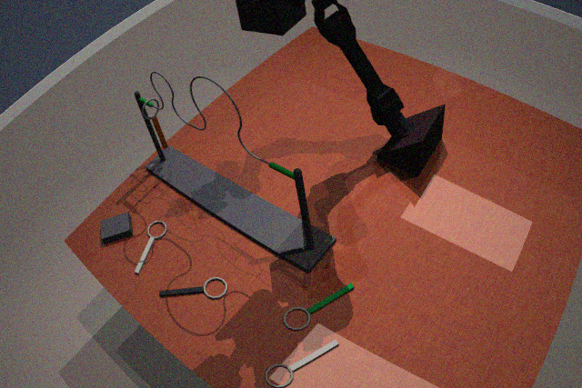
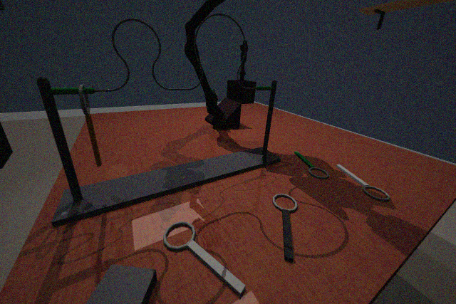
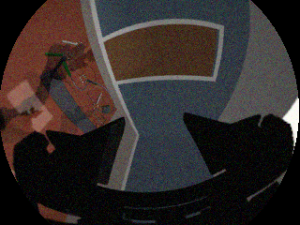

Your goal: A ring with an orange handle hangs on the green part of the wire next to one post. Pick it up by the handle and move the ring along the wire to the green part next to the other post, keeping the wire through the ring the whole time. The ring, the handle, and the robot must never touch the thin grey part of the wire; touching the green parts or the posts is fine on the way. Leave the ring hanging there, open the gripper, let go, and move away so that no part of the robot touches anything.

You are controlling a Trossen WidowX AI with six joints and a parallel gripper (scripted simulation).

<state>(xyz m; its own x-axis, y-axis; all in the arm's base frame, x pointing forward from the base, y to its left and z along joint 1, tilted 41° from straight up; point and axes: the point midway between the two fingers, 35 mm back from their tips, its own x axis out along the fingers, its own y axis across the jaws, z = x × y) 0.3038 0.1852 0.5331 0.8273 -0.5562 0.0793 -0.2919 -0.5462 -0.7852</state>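
The ring hangs on the green part next to one post. Its orange handle points down beside that post, above the base board. The thin grey wire winds to the other green part at the other post. My gripper is open, with nothing between its fingers in the wrist view. It is up high, away from the handle; its fingertips are not distinguishable in the top and exterior views.
Loose rings with white, black and green handles lie on the table beyond the base board. A grey block lies near a white-handled ring.
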